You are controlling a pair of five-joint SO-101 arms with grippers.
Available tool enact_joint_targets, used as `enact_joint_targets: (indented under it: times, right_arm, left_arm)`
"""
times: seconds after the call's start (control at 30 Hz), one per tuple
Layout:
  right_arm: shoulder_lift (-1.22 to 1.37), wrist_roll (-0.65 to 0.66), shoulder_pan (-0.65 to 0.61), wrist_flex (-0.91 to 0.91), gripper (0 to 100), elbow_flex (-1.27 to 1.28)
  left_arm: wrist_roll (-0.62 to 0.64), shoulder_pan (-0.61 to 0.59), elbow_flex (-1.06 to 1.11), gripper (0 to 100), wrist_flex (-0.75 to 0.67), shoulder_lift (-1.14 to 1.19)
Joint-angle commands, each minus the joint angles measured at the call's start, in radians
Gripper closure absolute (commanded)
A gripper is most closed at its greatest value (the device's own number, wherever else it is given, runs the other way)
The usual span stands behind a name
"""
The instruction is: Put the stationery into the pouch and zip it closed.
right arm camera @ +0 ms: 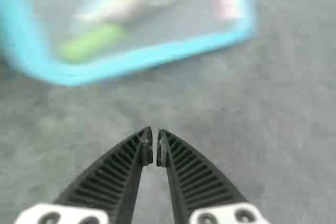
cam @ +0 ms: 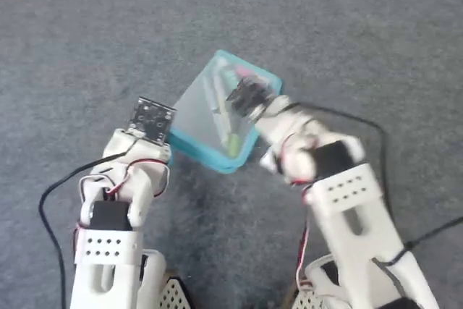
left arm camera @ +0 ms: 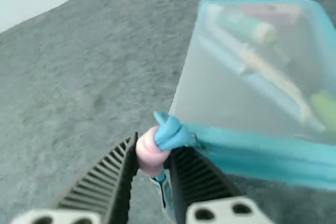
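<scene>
Pincer of left arm (left arm camera: pixel 153 157) clamps pink zip bead (left arm camera: pixel 146 150) on pouch (left arm camera: pixel 236 87).

Count: 1 pouch (cam: pixel 206 117), 1 pink zip pull (left arm camera: pixel 149 149). 2 arms at 7 and 5 o'clock, so 2 grippers: left gripper (left arm camera: pixel 153 156), right gripper (right arm camera: pixel 154 142). Pens (left arm camera: pixel 247 27) inside: at least 3, exact number unclear. 1 grey mat (cam: pixel 87 56).

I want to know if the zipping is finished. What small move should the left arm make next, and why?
Probably open the left gripper and let go of the pull. It pinches the pull at the pouch's corner, the stationery lies inside, and the zip edge looks shut as far as it shows. The right gripper is shut, off the pouch.
</scene>
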Motion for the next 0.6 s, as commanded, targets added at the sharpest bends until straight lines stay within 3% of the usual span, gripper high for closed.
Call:
enact_joint_targets:
  times: [0.0,0.13,0.23,0.33,0.57]
  right_arm:
    - [-0.019,0.005,-0.153,-0.074,91.6,0.080]
    - [-0.008,0.003,-0.147,-0.151,79.3,0.133]
    - [-0.008,0.002,-0.136,-0.182,76.4,0.160]
    - [-0.008,0.002,-0.136,-0.194,76.4,0.183]
    - [-0.008,0.003,-0.134,-0.194,76.4,0.186]
  left_arm:
    - [0.000,0.095,-0.031,99,0.015,0.002]
    - [0.026,0.259,-0.008,99,0.012,0.005]
    - [0.110,0.348,0.010,93,0.009,0.003]
    - [0.190,0.345,0.008,83,0.009,-0.002]
    - [0.109,0.192,0.007,72,0.011,-0.003]
